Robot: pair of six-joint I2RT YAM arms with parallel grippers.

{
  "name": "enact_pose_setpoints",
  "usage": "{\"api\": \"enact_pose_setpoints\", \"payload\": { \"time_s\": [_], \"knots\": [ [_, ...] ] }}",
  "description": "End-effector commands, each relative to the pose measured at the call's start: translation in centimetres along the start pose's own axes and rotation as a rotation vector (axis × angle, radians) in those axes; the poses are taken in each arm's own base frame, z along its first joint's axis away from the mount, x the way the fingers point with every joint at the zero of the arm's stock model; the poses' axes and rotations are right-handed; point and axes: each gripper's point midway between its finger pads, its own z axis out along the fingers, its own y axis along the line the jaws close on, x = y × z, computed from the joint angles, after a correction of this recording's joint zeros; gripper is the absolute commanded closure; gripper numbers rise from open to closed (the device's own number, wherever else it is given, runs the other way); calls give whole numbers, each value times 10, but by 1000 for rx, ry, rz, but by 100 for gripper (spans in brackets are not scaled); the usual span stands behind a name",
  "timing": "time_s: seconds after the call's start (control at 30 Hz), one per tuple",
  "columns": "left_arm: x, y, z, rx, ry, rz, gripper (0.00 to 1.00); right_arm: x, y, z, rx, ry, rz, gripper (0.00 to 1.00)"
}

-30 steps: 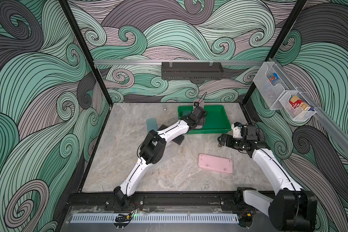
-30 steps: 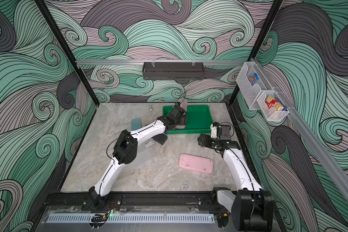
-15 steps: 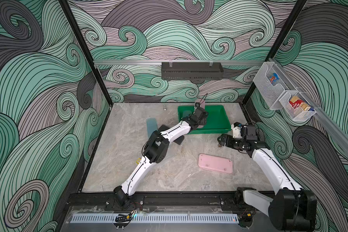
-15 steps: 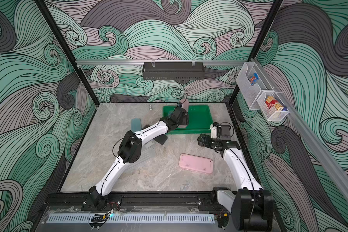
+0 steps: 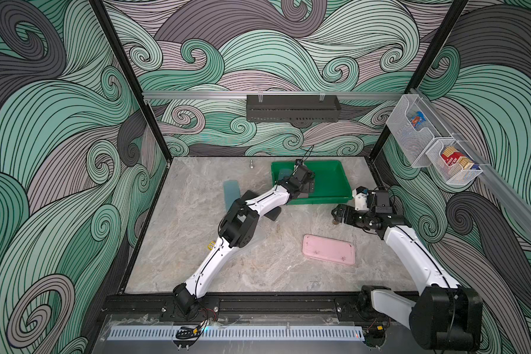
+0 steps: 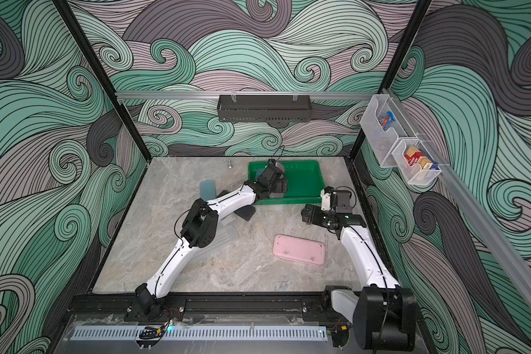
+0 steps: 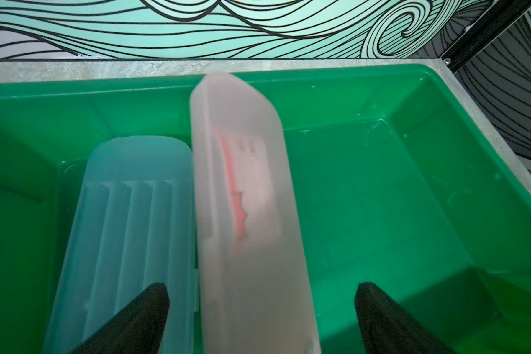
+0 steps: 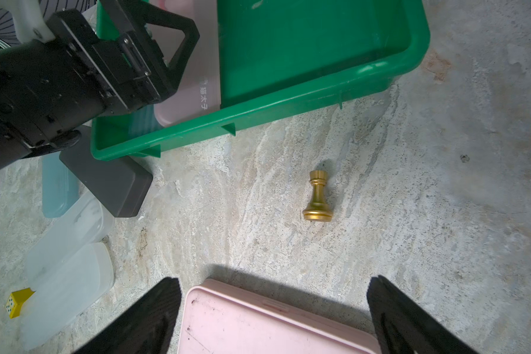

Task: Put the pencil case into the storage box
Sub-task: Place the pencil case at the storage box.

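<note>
The frosted pencil case [image 7: 242, 184] is shown released between the wide-spread jaws of the left end effector [image 7: 261, 288], set in the storage box [image 7: 319, 73] at 1 o'clock on the bench [image 5: 190, 220], just beside a blue case [image 7: 135, 199], seemingly to spare room.

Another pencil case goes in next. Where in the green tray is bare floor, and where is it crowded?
Free: floor of the green plastic tray between the frosted pinkish plastic case and the wall nearest the right arm. Crowded: the opposite side, where the ribbed blue case lies beside it.
</note>
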Motion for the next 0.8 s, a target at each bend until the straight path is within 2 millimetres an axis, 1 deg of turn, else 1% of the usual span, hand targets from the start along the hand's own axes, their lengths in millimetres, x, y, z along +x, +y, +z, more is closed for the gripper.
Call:
{"api": "enact_pose_setpoints", "payload": {
  "time_s": [0.0, 0.13, 0.23, 0.33, 0.43, 0.53, 0.57, 0.67, 0.7, 0.77],
  "knots": [
    [-6, 1, -11, 2, -11, -4, 1, 1, 1, -1, -16, -1, -2, 1],
    [-12, 0, -25, 3, -28, 1, 1, 1, 1, -2, -16, -5, -1, 1],
    [-25, -1, -45, 3, -61, 11, 1, 0, 1, -2, -14, -7, -1, 1],
    [-43, 3, -72, 0, -101, 26, 1, 1, 1, -1, -13, -5, -2, 1],
    [-64, 9, -106, -1, -152, 68, 1, 0, 1, -2, -15, -8, -2, 1],
    [-85, 12, -143, 13, -185, 163, 1, -1, 2, -3, -20, -12, -3, 1],
    [-89, 15, -155, 12, -181, 205, 1, 0, 3, -3, -22, -11, -2, 1],
    [-91, 31, -186, 21, -139, 290, 1, 0, 5, -6, -32, -16, 0, 1],
    [-87, 38, -194, 20, -109, 302, 1, 1, 6, -6, -39, -17, 0, 1],
    [-73, 60, -210, -11, -44, 331, 1, 3, 12, -8, -72, -13, -4, 1]
  ]
}}
